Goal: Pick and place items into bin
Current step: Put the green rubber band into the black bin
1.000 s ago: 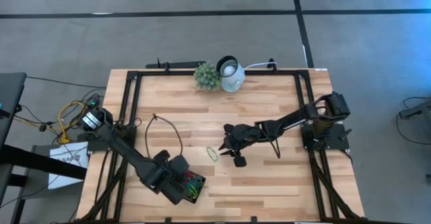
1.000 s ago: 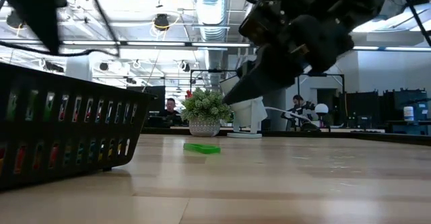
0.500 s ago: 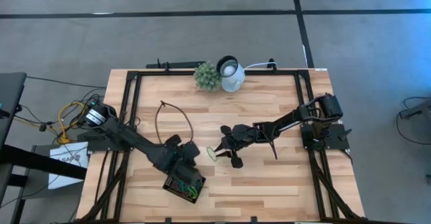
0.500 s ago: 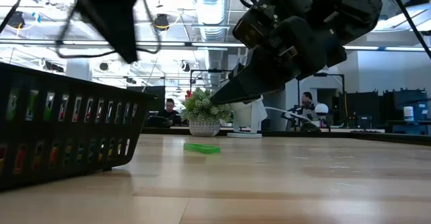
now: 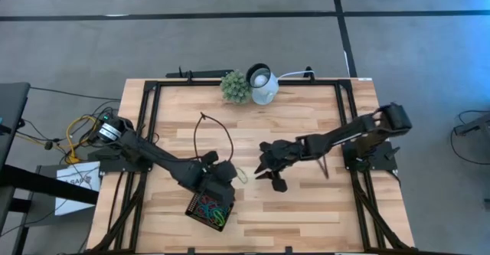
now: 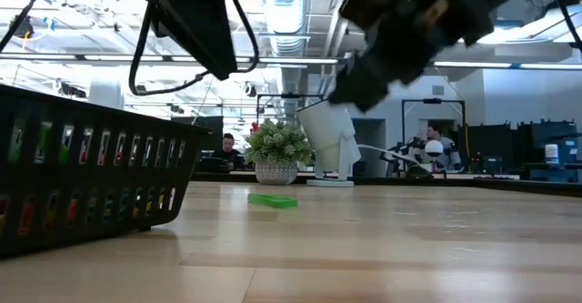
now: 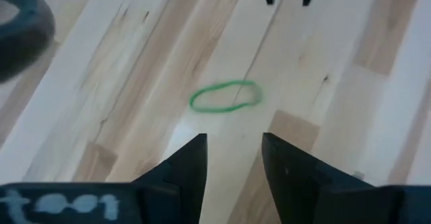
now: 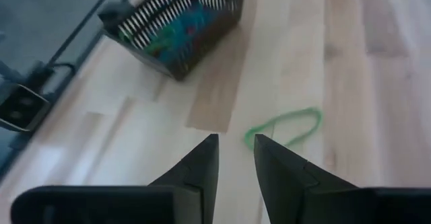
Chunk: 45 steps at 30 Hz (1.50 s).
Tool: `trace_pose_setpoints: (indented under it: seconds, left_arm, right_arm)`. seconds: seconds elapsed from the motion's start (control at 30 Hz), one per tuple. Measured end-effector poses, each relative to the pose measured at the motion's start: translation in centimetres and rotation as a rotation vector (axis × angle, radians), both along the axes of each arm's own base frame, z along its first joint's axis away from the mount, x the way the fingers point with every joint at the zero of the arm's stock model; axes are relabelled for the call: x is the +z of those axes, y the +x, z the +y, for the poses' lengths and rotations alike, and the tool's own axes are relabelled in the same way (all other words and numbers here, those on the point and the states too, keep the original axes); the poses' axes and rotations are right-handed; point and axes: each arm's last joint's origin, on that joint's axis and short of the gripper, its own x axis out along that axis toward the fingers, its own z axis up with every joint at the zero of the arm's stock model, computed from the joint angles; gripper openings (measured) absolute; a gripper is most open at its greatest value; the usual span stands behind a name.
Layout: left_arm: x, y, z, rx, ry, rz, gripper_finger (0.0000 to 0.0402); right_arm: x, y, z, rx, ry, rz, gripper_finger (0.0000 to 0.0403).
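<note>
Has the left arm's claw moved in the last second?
Yes. The left gripper swung from the bin toward the green band.

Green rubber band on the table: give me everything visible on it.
The green rubber band is one thin, floppy loop, flattened into a long oval, lying flat on the bare wooden table between the two arms. It is outside the black bin. The left gripper and right gripper, both open, point toward it; neither touches it.
</note>
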Motion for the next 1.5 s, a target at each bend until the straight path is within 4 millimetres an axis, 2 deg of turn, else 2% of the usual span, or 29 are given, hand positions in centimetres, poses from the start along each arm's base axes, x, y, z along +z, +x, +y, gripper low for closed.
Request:
trace_pose_setpoints:
  seconds: [0.3,0.43,0.57,0.63,0.73,0.93,1.07,1.23,1.37,1.5]
  left_arm:
    - [-2.9,1.4,0.3,-0.013,-0.122,-0.196,0.0133]
    - [-3.7,1.6,0.7,-0.003,-0.138,-0.236,0.0133]
    - [-5.9,2.4,0.5,-0.004,-0.140,-0.219,0.0133]
    - [-7.3,3.3,0.2,-0.026,-0.161,-0.209,0.0133]
    - [-9.3,4.3,0.1,-0.042,-0.150,-0.101,0.0133]
    - [-9.7,6.2,0.5,0.002,-0.054,0.034,0.0117]
    - [-9.9,7.2,0.3,-0.033,-0.073,0.037,0.0104]
    - [-11.1,7.4,0.6,-0.037,-0.084,0.078,0.0089]
    - [-11.4,7.2,0.8,-0.059,-0.060,0.123,0.0053]
    - [-10.4,6.9,1.0,-0.093,-0.019,0.126,0.0007]
  right_arm:
    - [7.0,-3.5,-1.9,-0.010,-0.035,-0.160,0.0086]
    - [9.5,-5.3,-3.0,-0.024,-0.060,-0.234,0.0086]
    - [10.8,-6.4,-3.9,-0.054,-0.062,-0.273,0.0086]
    - [11.1,-6.8,-4.2,-0.067,-0.064,-0.272,0.0086]
    - [11.2,-7.0,-4.8,-0.086,-0.067,-0.266,0.0086]
    - [10.0,-6.8,-5.5,-0.111,-0.076,-0.180,0.0085]
    - [9.3,-6.6,-5.8,-0.124,-0.080,-0.133,0.0085]
    - [8.9,-6.4,-6.1,-0.133,-0.082,-0.101,0.0085]
    - [8.8,-6.5,-6.1,-0.134,-0.078,-0.087,0.0085]
    - [8.6,-6.7,-6.0,-0.133,-0.077,-0.063,0.0085]
